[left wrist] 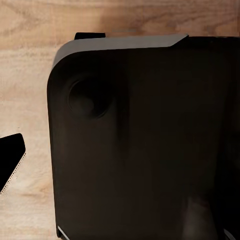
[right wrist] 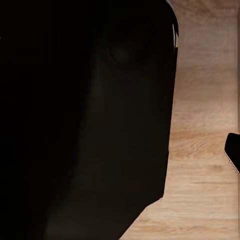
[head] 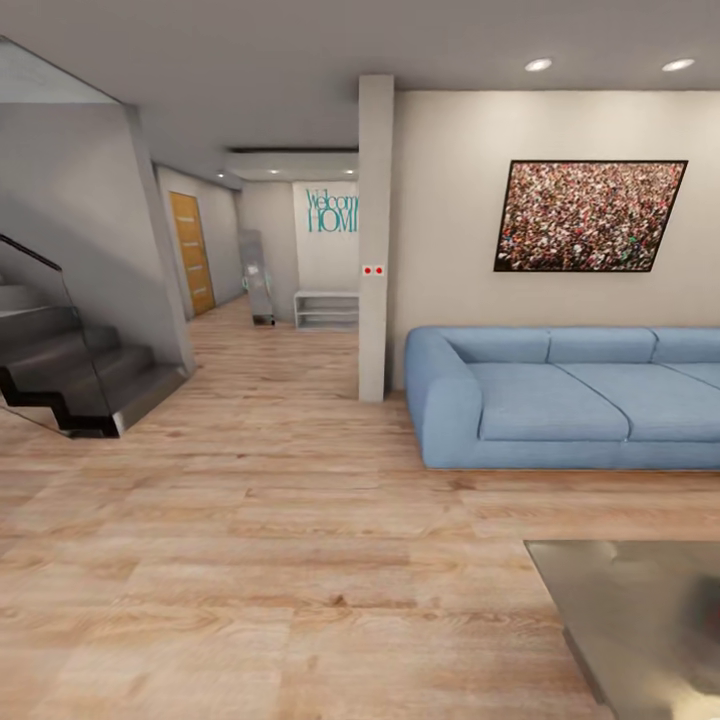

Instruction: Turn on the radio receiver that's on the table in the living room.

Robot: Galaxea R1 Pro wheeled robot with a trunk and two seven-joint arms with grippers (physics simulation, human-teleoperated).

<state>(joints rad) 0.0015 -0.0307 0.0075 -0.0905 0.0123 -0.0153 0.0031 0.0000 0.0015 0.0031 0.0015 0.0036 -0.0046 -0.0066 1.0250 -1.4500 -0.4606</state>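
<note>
In the head view, a corner of the low table (head: 620, 610) with its glossy grey-brown top shows at the lower right. The radio receiver is out of view. The living room's blue sofa (head: 560, 400) stands against the beige wall beyond the table. Both wrist views look down on the robot's own black base (left wrist: 145, 145) (right wrist: 85, 120) over the light wood floor. A small black tip (left wrist: 11, 160) pokes in at the edge of the left wrist view, and a similar black tip (right wrist: 233, 150) shows in the right wrist view. Neither tells how the jaws stand.
Light wood floor (head: 260, 560) stretches ahead and left. A dark staircase (head: 70, 370) with a glass rail rises at the left. A grey pillar (head: 373, 240) stands beside the sofa's end. A hallway with a wooden door (head: 190, 250) and a white bench (head: 326, 310) runs behind it.
</note>
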